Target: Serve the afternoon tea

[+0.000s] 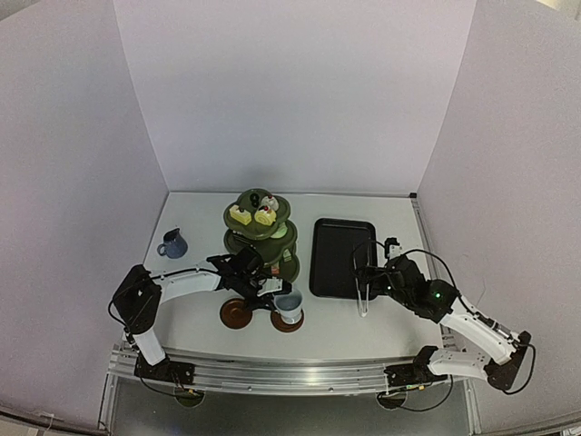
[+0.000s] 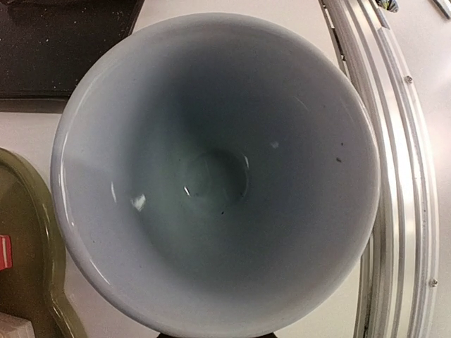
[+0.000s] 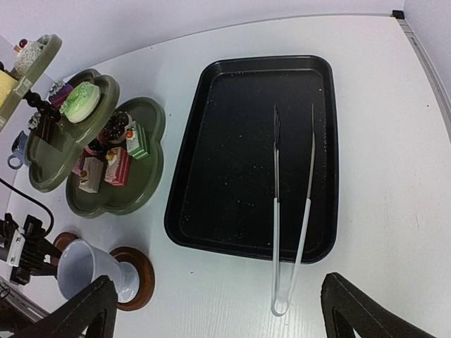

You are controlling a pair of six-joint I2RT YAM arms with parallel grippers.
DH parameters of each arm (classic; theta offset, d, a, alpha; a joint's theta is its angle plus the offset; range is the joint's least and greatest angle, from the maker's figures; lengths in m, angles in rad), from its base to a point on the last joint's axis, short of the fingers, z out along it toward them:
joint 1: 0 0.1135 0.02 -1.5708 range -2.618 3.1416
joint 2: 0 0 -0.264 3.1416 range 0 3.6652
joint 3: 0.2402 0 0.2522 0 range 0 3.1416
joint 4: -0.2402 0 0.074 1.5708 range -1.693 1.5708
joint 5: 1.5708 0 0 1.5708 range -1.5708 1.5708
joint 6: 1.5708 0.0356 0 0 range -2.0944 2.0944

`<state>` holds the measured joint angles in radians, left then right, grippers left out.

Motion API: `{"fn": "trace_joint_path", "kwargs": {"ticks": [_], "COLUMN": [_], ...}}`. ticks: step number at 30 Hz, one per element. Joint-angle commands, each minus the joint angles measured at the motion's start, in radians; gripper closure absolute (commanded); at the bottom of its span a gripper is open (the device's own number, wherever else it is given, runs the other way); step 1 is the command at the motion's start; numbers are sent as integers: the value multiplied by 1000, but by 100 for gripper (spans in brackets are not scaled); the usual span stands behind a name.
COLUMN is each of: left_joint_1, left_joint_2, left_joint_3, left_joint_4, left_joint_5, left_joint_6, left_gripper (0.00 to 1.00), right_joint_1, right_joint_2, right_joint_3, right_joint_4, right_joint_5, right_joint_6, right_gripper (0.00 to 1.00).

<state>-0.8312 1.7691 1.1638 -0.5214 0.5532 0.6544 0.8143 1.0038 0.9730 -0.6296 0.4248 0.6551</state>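
Mug work is about halfway. My left pincer (image 1: 270,289) has the pale mug (image 1: 289,306). The fingers are hidden in the wrist view, but the mug hangs tilted w/ its foot at the right saucer (image 1: 278,323), so I judge it gripped and not yet set flat. Left saucer (image 1: 236,314) is bare. Blue mug (image 1: 172,243) stands far left, well apart from both saucers. Stand (image 1: 261,238) carries cakes (image 3: 116,165) on all 3 tiers, so that part looks done. My right pincer (image 3: 218,282) is spread wide w/ nothing in it, near the tongs (image 3: 275,225), which lie across the near edge of the black tray (image 3: 211,141). Left to do: seat & release pale mug, then bring blue mug to left saucer.
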Motion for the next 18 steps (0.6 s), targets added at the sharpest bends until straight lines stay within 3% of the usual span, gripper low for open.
{"fn": "trace_joint_path", "kwargs": {"ticks": [1, 18], "left_joint_1": [-7, -22], "left_joint_2": [20, -23], "left_joint_3": [60, -13], "left_joint_4": [86, 51], "left_joint_5": [-8, -56], "left_joint_6": [6, 59], "left_gripper": [100, 100], "right_joint_1": [2, 2], "right_joint_2": [9, 55], "right_joint_3": [11, 34], "right_joint_4": [7, 7], "right_joint_5": [7, -12], "right_joint_6": [-12, -39], "right_gripper": [2, 2]}}
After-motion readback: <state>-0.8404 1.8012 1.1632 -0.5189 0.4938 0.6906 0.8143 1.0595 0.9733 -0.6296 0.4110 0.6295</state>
